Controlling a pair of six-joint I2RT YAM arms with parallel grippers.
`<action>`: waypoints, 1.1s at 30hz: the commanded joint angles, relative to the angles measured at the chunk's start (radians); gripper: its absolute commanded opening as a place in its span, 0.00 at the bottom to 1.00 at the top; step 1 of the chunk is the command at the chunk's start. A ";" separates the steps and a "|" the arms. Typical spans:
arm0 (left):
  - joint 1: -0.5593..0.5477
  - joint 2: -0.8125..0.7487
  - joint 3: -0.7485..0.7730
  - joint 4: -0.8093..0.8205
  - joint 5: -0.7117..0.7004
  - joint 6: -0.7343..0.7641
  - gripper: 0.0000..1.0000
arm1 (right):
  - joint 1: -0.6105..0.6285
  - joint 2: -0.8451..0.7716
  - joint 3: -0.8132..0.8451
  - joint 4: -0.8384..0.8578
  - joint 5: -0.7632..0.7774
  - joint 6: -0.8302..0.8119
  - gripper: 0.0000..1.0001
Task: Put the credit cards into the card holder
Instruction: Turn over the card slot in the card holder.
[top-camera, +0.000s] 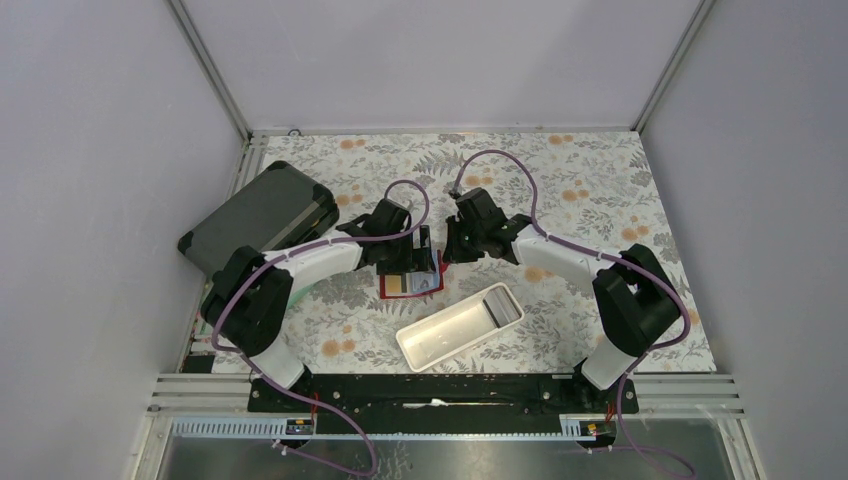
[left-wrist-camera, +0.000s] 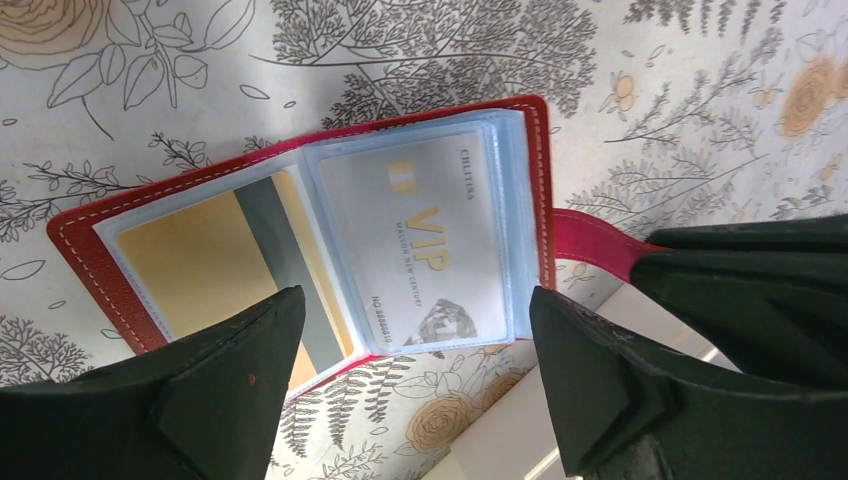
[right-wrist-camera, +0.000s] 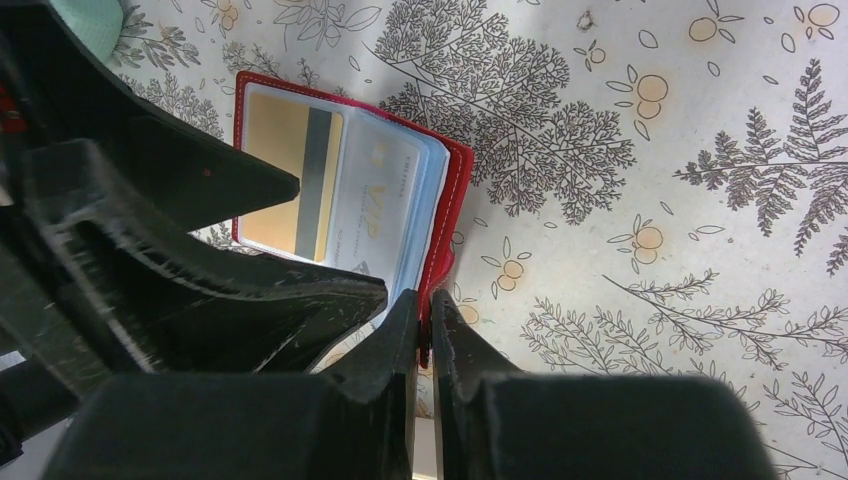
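Note:
The red card holder (top-camera: 385, 290) lies open on the floral cloth, seen close in the left wrist view (left-wrist-camera: 90, 262) and the right wrist view (right-wrist-camera: 457, 185). A yellow-brown credit card (left-wrist-camera: 190, 265) sits in its left clear sleeve. A pale blue VIP card (left-wrist-camera: 420, 240) sits in its right sleeve. My left gripper (left-wrist-camera: 415, 370) is open and empty just above the holder's near edge. My right gripper (right-wrist-camera: 425, 300) is shut on the holder's red snap strap (left-wrist-camera: 590, 245) at its right side.
A long white tray (top-camera: 460, 325) lies just in front of the holder, its rim (left-wrist-camera: 510, 420) a little in front of my left fingers. A big dark grey hard case (top-camera: 262, 215) stands at the back left. The two grippers are close together over the holder.

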 joint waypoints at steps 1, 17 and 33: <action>0.002 0.027 0.018 -0.006 -0.002 -0.006 0.85 | 0.014 -0.045 0.042 -0.008 -0.016 0.011 0.00; -0.004 0.074 0.035 -0.005 0.011 0.001 0.83 | 0.031 -0.035 0.047 -0.008 -0.007 0.002 0.00; -0.010 0.125 0.047 -0.039 0.004 0.005 0.77 | 0.037 -0.041 0.048 -0.011 0.020 -0.008 0.00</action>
